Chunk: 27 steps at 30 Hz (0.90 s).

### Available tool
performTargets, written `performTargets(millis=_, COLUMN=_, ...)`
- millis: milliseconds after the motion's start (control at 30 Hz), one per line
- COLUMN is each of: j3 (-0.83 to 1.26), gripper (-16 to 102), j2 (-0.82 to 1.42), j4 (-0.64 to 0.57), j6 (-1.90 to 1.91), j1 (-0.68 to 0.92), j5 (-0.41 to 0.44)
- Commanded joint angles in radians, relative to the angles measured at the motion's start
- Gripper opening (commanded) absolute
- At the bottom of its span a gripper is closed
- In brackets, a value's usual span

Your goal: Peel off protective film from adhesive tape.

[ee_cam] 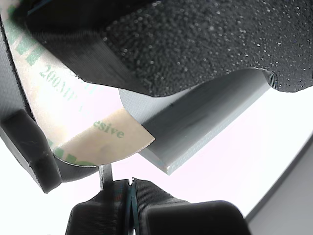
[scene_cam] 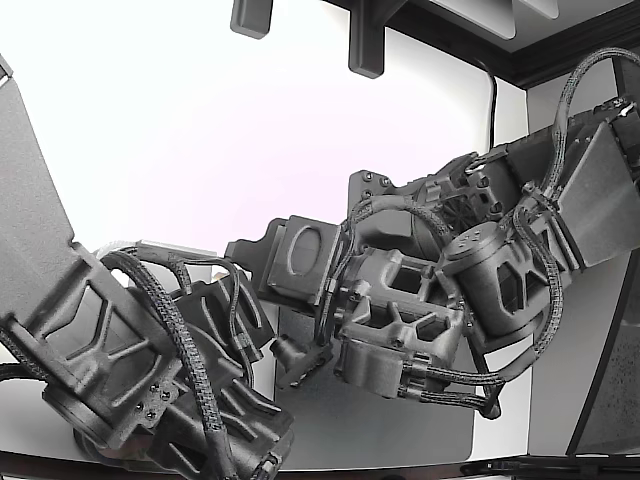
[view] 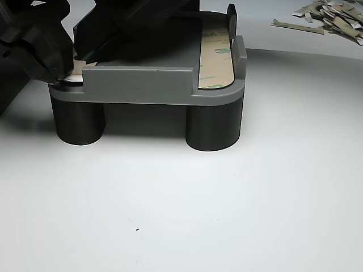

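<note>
**A:** Where was the tape?

**B:** In the other view, a grey fixture [view: 142,85] stood on dark round legs on a white worktop [view: 181,204]. One strip of adhesive tape [view: 216,56], beige with green print, lay flat in the fixture along the end at that view's right. A second piece showed at the opposite corner, where the claw [view: 62,71] met the fixture's edge.

**A:** And the claw itself?

**B:** In the wrist view, the protective film [ee_cam: 105,134] curled up off the grey plate [ee_cam: 195,132], its rounded end lifted clear and green lettering visible. Black fingers [ee_cam: 195,44] crowded above and below it. I could not tell from any view whether the claw was clenched on the film or released.

**A:** Anything else around?

**B:** A heap of peeled film scraps [view: 332,17] lay on the worktop, well apart from the fixture. The exterior view showed two dark arms meeting; the second arm [scene_cam: 130,370] filled that view's lower left.
</note>
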Motion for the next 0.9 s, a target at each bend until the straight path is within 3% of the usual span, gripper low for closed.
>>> performTargets(millis=0, j3=-0.034, gripper=-11, j2=0.015, j4=0.002, j6=0.0, j1=-0.005, j5=0.003)
performTargets(millis=867, j3=-0.083, gripper=-11, j2=-0.046, j4=0.034, j6=0.009, j1=0.018, j5=0.011)
